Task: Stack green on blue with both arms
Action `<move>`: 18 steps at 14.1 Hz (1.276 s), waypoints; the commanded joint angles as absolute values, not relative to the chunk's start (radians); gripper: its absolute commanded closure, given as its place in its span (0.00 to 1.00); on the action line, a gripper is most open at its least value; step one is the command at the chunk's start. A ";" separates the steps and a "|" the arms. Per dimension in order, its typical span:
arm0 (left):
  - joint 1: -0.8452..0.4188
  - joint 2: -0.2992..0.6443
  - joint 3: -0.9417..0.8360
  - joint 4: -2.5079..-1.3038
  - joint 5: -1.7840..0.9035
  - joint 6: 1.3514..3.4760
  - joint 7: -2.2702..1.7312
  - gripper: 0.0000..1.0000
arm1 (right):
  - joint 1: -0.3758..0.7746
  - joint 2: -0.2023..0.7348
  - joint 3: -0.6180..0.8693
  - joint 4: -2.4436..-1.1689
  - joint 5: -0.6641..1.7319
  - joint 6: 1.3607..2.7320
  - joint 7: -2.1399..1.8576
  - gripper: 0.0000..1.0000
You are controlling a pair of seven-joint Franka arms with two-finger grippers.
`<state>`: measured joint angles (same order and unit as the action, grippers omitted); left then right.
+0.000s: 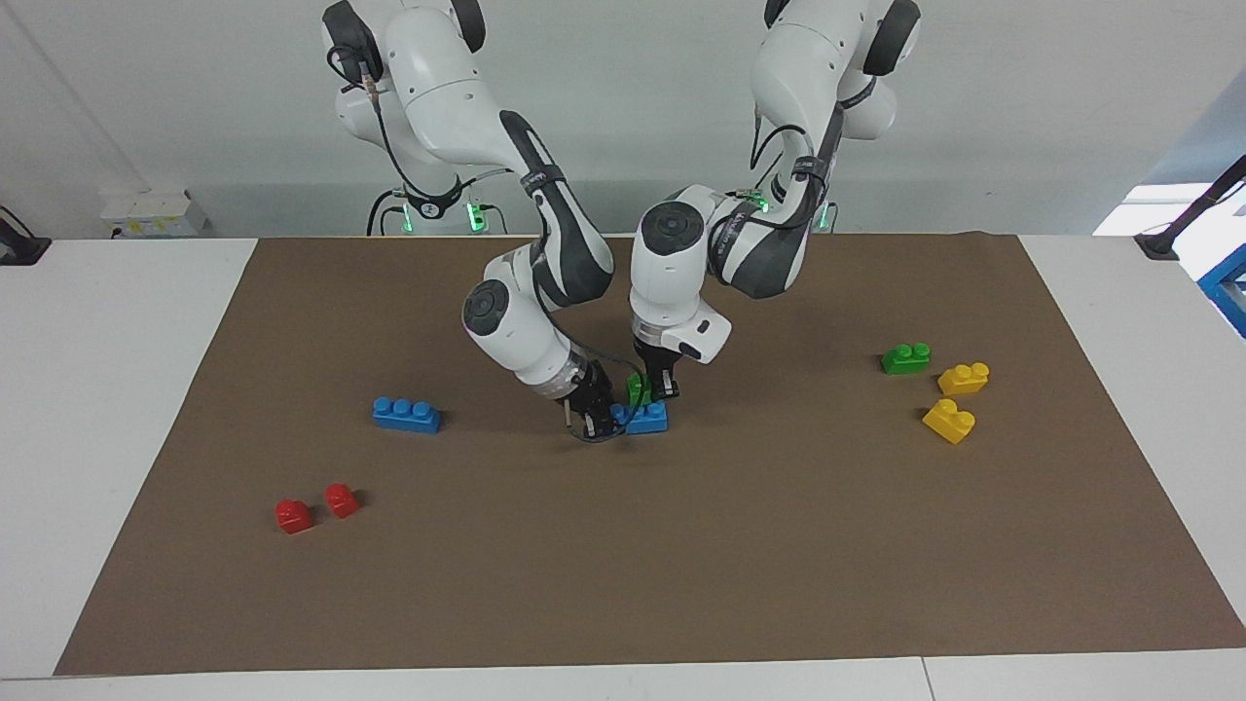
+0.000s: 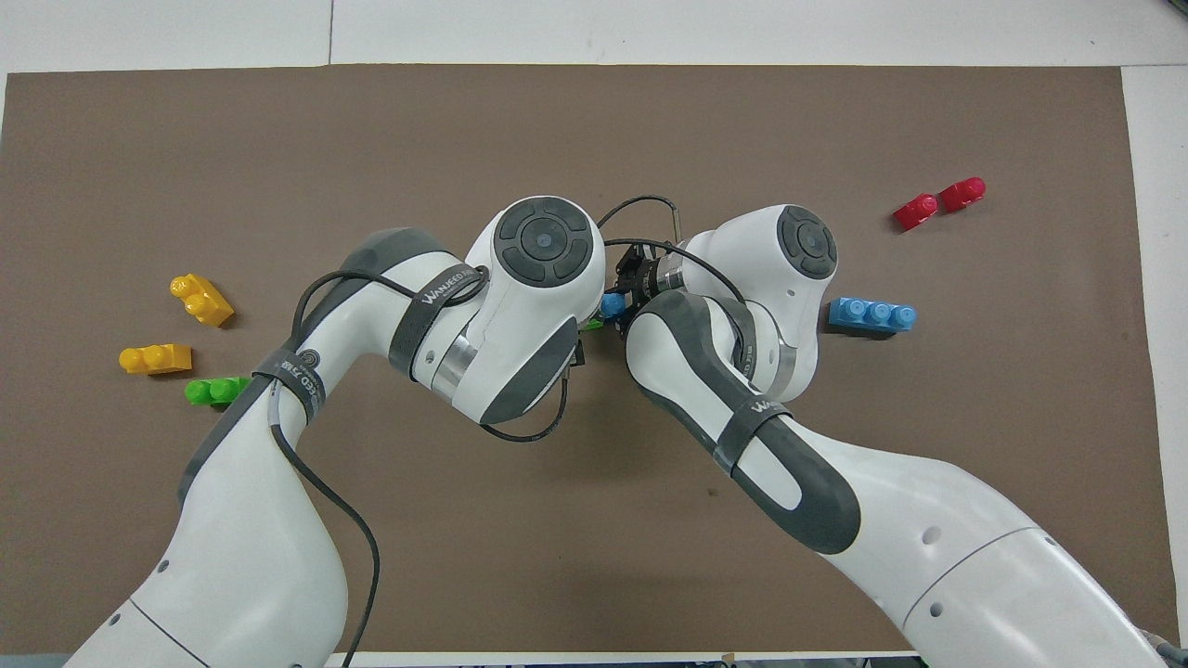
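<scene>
At the middle of the mat lies a blue brick, and my right gripper is shut on the end of it toward the right arm. My left gripper comes down from above, shut on a green brick. The green brick's underside is still a little above the top of the blue one. In the overhead view the left arm's wrist covers most of this. Only one blue stud and a sliver of the green brick show there, beside the right gripper.
A second blue brick lies toward the right arm's end, with two red bricks farther from the robots. Another green brick and two yellow bricks lie toward the left arm's end. A brown mat covers the table.
</scene>
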<state>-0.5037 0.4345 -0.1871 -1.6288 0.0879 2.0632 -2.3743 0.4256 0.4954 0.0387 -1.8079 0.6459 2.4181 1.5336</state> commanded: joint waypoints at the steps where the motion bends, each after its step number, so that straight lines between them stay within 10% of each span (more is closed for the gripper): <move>1: -0.522 0.462 -0.172 -1.583 0.107 2.066 -2.396 1.00 | 0.422 0.499 0.038 -1.835 0.664 2.437 1.511 1.00; 18: -0.532 0.482 -0.169 -1.631 0.236 2.151 -2.482 1.00 | 0.417 0.495 0.035 -1.839 0.657 2.424 1.502 1.00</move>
